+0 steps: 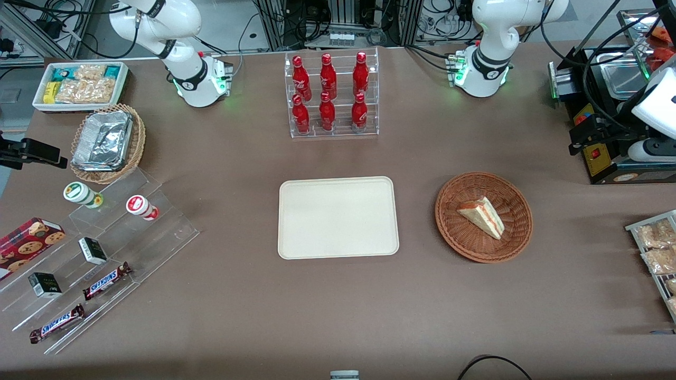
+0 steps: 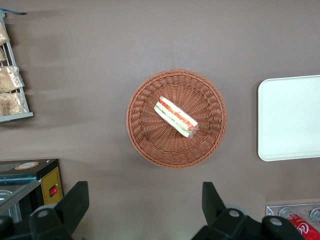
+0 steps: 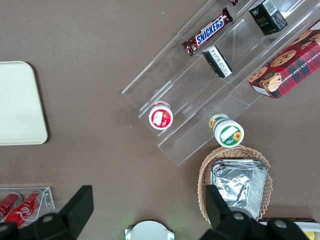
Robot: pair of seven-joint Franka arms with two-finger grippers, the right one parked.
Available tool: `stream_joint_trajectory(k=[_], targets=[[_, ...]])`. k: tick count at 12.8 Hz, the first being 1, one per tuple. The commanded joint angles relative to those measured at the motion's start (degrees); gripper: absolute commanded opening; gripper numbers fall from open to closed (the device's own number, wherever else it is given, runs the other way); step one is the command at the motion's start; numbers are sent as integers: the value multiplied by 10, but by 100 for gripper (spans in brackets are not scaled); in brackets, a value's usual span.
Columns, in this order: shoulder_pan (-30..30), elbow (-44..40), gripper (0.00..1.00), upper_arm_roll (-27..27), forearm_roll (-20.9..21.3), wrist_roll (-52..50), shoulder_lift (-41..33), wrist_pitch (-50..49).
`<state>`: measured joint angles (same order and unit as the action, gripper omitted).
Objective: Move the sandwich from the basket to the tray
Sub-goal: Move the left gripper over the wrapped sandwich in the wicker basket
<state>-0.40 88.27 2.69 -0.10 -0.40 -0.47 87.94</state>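
Observation:
The sandwich (image 1: 481, 216), a pale bread wedge with orange-red and green layers, lies in the round reddish-brown basket (image 1: 454, 232). The cream tray (image 1: 338, 217) lies flat beside the basket, toward the parked arm's end, and holds nothing. In the left wrist view my gripper (image 2: 144, 192) hangs high above the bare table, just off the basket's rim on the side farther from the front camera. Its fingers (image 2: 77, 197) are wide open and hold nothing. That view looks straight down on the sandwich (image 2: 176, 117), the basket (image 2: 145, 135) and the tray's edge (image 2: 290, 117).
A clear rack of red bottles (image 1: 332, 95) stands farther from the front camera than the tray. A black machine (image 1: 607, 126) and a rack of bagged snacks (image 1: 655, 248) stand at the working arm's end. Clear tiered shelves with snacks (image 1: 105, 248) are at the parked arm's end.

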Motion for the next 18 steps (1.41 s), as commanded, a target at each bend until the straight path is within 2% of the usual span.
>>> stream_joint_trajectory(k=[1, 4, 6, 10, 13, 15, 18], targets=[[9, -4, 100, 8, 9, 7, 5, -2], [7, 1, 100, 7, 14, 0, 31, 13], [1, 42, 100, 9, 14, -21, 54, 52], [-21, 208, 100, 10, 13, -180, 56, 264], [-37, 289, 100, 10, 14, -339, 58, 369], [-48, 316, 100, 11, 13, -436, 66, 400], [-73, 353, 100, 10, 14, -493, 80, 450]])
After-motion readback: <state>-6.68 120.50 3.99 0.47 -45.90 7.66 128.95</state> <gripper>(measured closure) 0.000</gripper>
